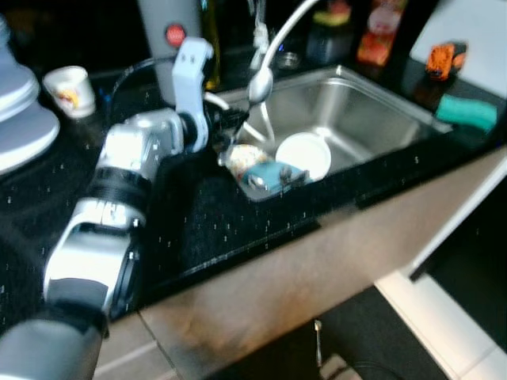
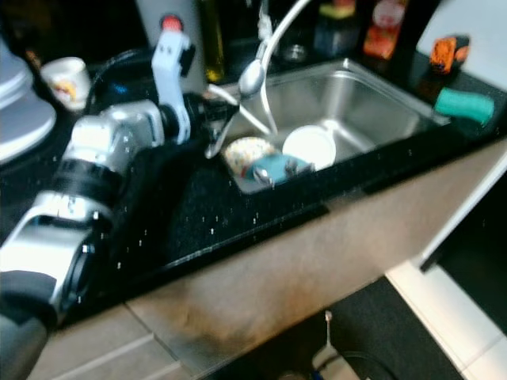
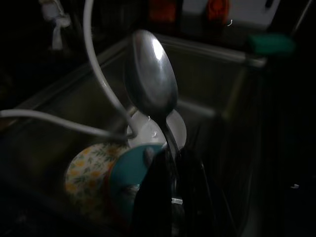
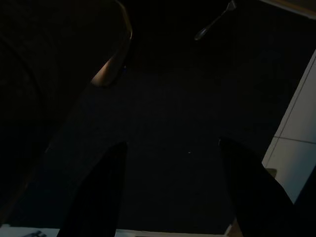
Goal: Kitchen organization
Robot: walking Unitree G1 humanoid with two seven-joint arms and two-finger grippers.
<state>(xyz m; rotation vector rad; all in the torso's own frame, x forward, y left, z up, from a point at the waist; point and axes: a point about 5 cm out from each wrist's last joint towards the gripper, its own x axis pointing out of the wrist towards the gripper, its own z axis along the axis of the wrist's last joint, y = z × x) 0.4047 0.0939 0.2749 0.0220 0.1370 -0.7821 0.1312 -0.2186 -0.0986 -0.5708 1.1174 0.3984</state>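
One spoon (image 1: pixel 260 85) is pinched by its handle in my left gripper (image 1: pixel 230 123), fingers closed tight on it, bowl end pointing up over the left edge of the sink (image 1: pixel 380 111), just beside the curved white faucet hose (image 1: pixel 287 28). Down in the sink near its left front corner I see a white bowl (image 1: pixel 305 154), a floral dish (image 3: pixel 86 165) and a teal dish (image 1: pixel 268 174) bunched together, touching. A small printed cup (image 1: pixel 70 89) sits on the black counter (image 1: pixel 214 222) toward its back left. A green sponge (image 1: pixel 466 112) lies on the counter right of the sink. My right gripper (image 4: pixel 170 187) hangs with fingers spread wide, holding nothing, over dark floor where a fork-like utensil (image 4: pixel 213 20) lies
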